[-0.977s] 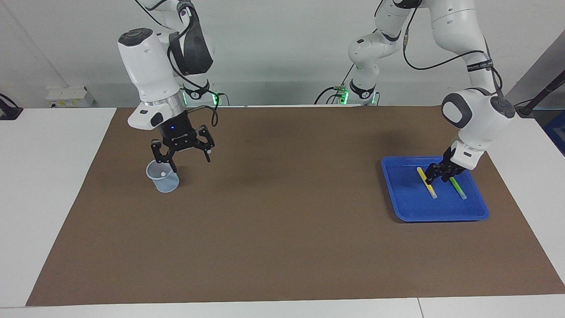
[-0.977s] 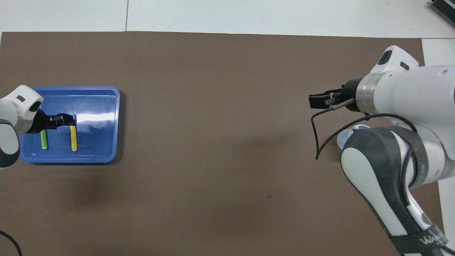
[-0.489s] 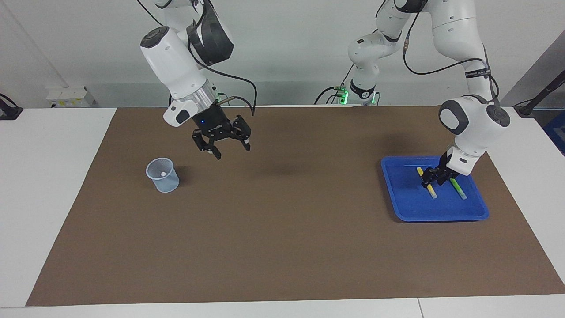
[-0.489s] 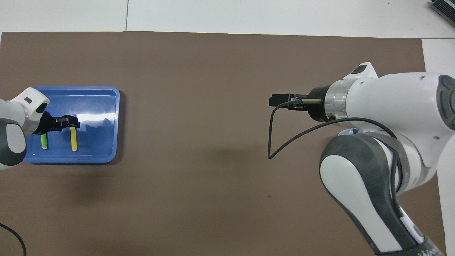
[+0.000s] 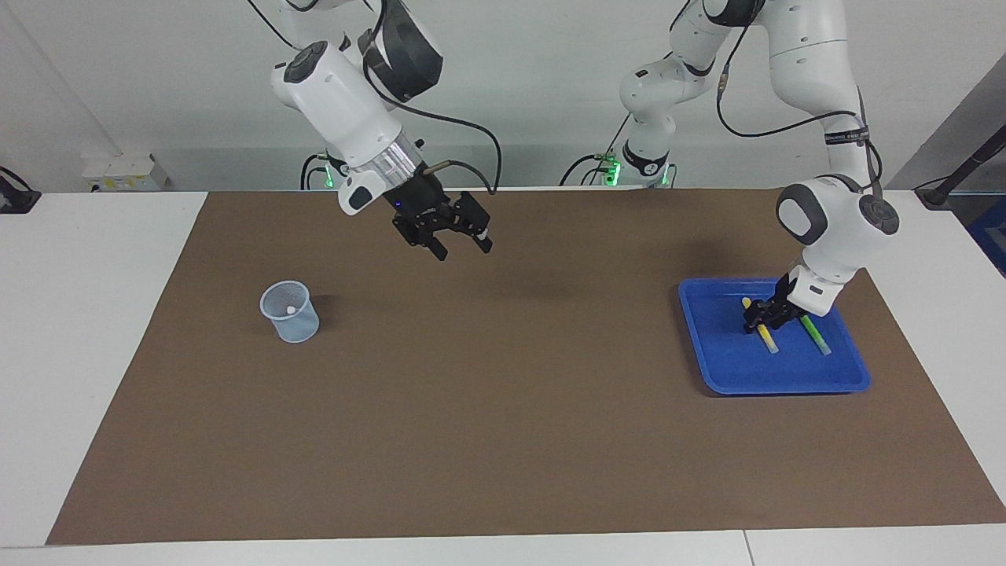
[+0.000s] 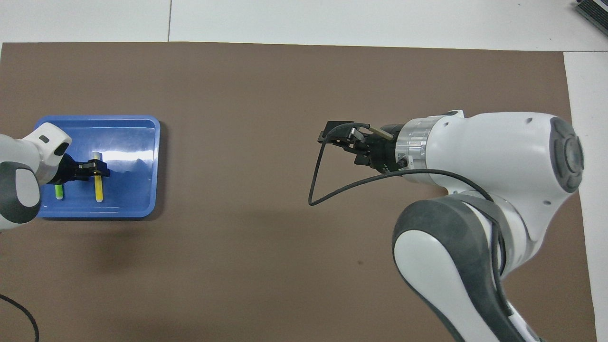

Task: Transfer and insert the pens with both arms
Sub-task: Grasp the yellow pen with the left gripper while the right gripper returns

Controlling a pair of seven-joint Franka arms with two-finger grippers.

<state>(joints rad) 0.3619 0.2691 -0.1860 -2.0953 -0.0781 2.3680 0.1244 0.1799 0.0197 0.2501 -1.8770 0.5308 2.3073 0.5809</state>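
A yellow pen [image 5: 768, 339] [image 6: 99, 190] and a green pen [image 5: 817, 338] [image 6: 59, 191] lie side by side in the blue tray [image 5: 754, 377] [image 6: 128, 137] at the left arm's end of the table. My left gripper [image 5: 757, 322] [image 6: 97, 167] is down in the tray, straddling the yellow pen near its middle. The pen still lies flat. My right gripper [image 5: 464, 251] [image 6: 335, 134] hangs open and empty in the air over the mat's middle. A clear cup [image 5: 289, 312] stands at the right arm's end, with a pale pen end showing inside it.
A brown mat [image 5: 503, 440] covers most of the white table. The right arm's bulk hides the cup in the overhead view, and a black cable loops below its wrist [image 6: 316, 190].
My right gripper has risen from over the cup and swung toward the table's middle, still open. My left gripper has come lower onto the yellow pen.
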